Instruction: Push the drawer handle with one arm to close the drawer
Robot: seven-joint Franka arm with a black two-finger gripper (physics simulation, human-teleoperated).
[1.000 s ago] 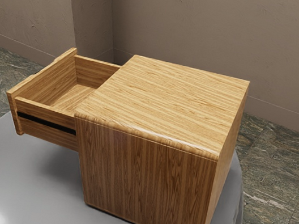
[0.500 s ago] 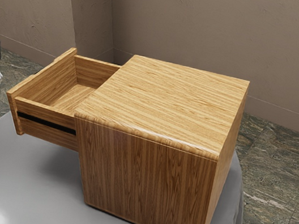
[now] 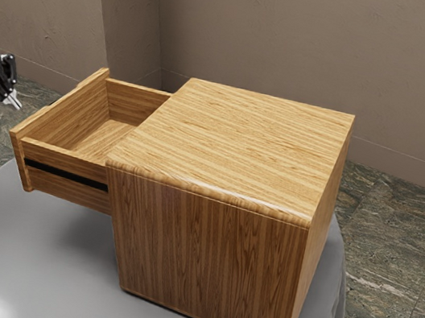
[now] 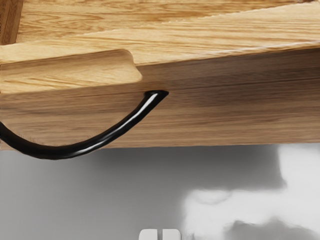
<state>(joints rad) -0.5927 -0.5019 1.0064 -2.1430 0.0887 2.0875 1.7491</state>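
- The drawer juts from the cabinet toward the exterior view's left, standing open, with its hollow inside bare to sight.
- It is a boxy, honey-brown wooden tray with straight walls; its front panel rises above the side walls.
- A black strip runs lengthwise along the drawer's near side.
- The handle is a glossy black bar on the front panel, bowed outward in a smooth arc, with a bright streak along its curve.
- Above the handle, a shallow scoop with a rounded corner is cut into the panel's top edge.
- The gripper is at the exterior view's left, beyond the drawer's front and apart from it. It is narrow: the pale tips sit close together with nothing held. In the wrist view, the gripper has blunt, rounded tips with a slim slot between them.
- The cabinet is a block of striped wood grain, lighter on top, with a rounded near top edge.
- It stands on a round table draped in smooth grey cloth, shiny at the near left.
- Behind are a plain brown wall and a mottled grey-green stone floor.
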